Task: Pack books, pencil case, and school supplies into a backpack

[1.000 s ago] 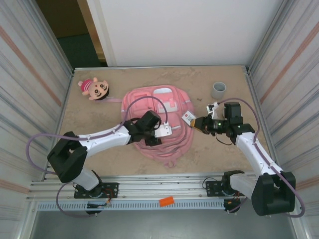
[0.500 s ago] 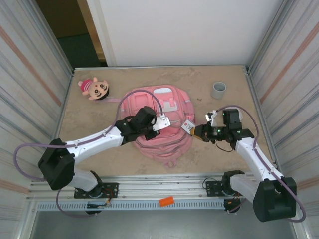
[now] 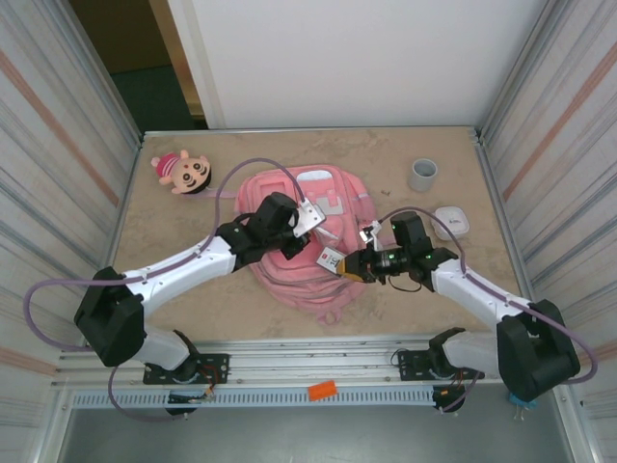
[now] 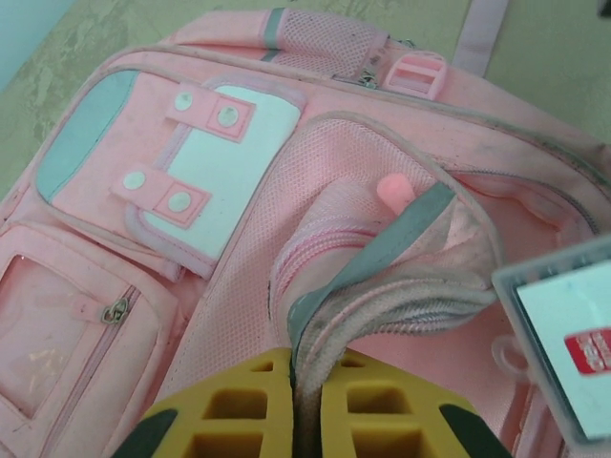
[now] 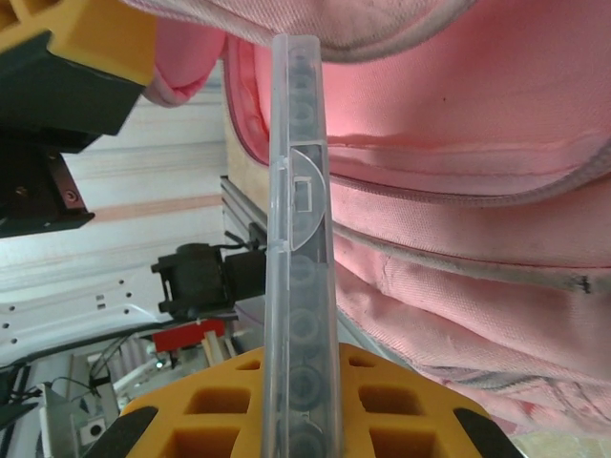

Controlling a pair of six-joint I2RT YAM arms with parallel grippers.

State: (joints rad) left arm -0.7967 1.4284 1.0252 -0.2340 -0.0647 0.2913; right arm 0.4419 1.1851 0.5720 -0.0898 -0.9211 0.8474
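Box (image 5: 302, 239) edge near backpack (image 4: 239, 153) opening.

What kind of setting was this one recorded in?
Likely a robot test cell: a tan tabletop boxed in by panel walls, two arms bolted to an aluminium rail, with props such as a pink backpack and plush doll.

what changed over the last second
The left gripper moved farther from the bases along the backpack and closed on the edge of its opening, lifting it. The right gripper, shut on the clear case, carried it left from beside the backpack to just under that lifted edge. The doll and grey cup stayed put.
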